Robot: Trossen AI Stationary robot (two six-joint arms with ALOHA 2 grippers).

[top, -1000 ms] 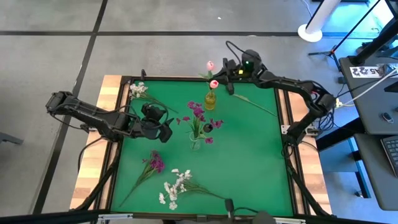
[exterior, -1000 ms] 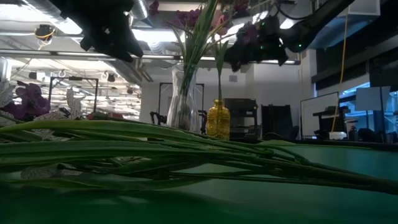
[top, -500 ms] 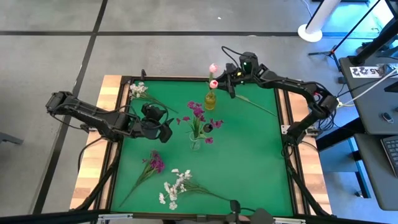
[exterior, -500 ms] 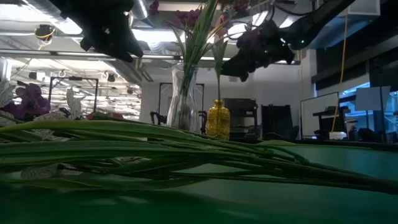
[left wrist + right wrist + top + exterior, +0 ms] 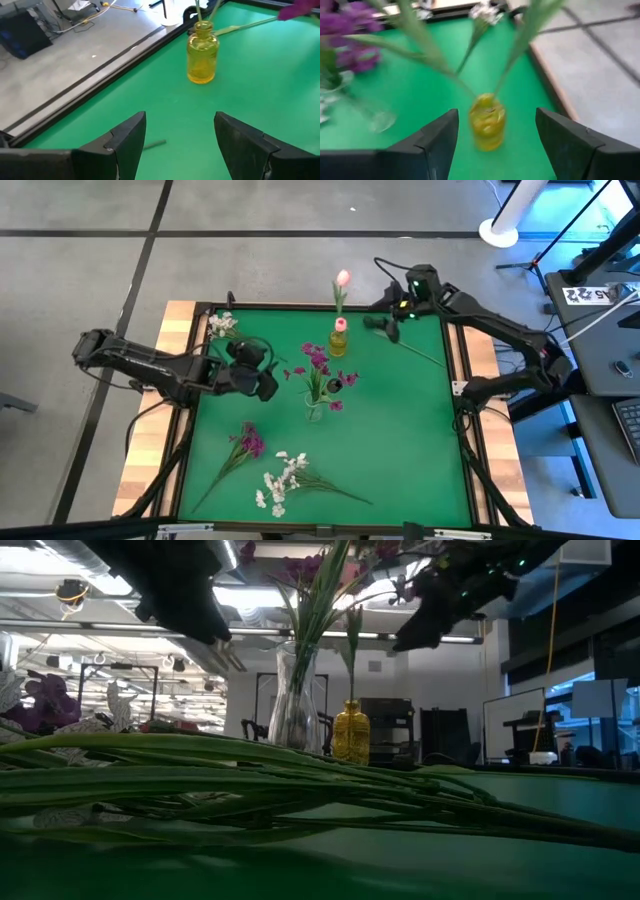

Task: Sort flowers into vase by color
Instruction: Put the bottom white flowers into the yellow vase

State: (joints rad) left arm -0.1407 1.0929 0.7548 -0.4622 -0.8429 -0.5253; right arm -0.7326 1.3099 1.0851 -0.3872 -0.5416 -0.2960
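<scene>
Right gripper: I see its fingers spread wide with nothing between them, hanging above the table's far edge just right of the yellow vase. Two pink tulip buds stand in that vase, one bud low at the neck, the other leaning out past the table's far rim. Left gripper: fingers also wide apart, empty, hovering over the green mat left of the clear glass vase, pointed toward the yellow one. The clear vase sits mid-table with the magenta-purple blossoms in it, plus a dark bloom on its right side. Still loose on the mat: a white-flowered sprig at the far left corner, a purple sprig near-left, a white cluster sprig at the near edge, and a long bare-looking green stem lying diagonally under the right arm. From the low view I get mostly stems across the foreground, both vases upright behind.
</scene>
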